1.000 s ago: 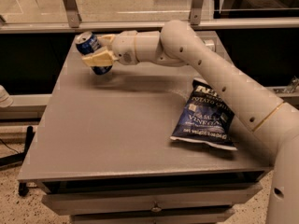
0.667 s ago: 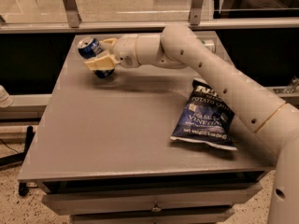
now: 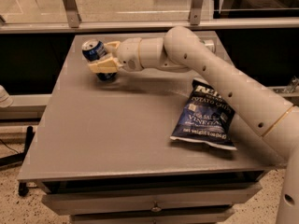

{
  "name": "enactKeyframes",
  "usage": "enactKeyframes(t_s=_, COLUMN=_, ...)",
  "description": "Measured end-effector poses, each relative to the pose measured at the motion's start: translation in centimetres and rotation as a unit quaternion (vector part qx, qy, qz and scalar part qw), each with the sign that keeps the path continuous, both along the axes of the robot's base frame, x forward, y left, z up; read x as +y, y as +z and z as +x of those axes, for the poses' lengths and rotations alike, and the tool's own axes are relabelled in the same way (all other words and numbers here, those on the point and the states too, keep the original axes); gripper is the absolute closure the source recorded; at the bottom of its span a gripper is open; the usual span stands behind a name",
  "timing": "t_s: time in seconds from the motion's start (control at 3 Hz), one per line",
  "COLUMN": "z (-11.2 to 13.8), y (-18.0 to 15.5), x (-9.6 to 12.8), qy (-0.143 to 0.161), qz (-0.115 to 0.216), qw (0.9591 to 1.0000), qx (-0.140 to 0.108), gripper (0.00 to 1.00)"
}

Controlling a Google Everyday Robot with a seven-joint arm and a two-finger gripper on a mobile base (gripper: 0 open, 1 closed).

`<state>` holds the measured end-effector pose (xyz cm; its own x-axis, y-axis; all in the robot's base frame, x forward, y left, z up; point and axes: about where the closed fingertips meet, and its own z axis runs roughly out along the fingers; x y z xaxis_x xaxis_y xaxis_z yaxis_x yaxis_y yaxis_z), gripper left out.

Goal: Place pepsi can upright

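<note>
Where writing can be read, it is on the dark blue crinkled foil chip bag (image 3: 203,118): "POTATO" and "VINEGAR" are made out in white, while the brand line above is too blurred. On the small dark blue aluminium pepsi can (image 3: 93,50) only faint white marks are seen. Its middle is hidden by the cream jaws of the white arm's gripper (image 3: 100,59), which are opening around it near the far left corner of the grey counter (image 3: 117,139). The can is tilted, silver top leaning left; whether its base touches the counter cannot be told.
</note>
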<state>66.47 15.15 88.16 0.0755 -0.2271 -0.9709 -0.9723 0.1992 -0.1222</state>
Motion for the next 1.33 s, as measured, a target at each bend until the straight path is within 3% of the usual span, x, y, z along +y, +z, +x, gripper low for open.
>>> enactKeyframes(t_s=0.67, z=0.0, y=0.3, x=0.0, qy=0.000, qz=0.000, qw=1.0000, qx=0.000, gripper=0.13)
enactKeyframes(t_s=1.0, z=-0.4, y=-0.3, x=-1.3, qy=-0.014, qz=-0.003, qw=0.9999, qx=0.002, gripper=0.00)
enactKeyframes(t_s=1.33, z=-0.9, y=-0.6, x=-2.4, qy=-0.027, qz=-0.004, qw=0.9996, qx=0.003, gripper=0.00)
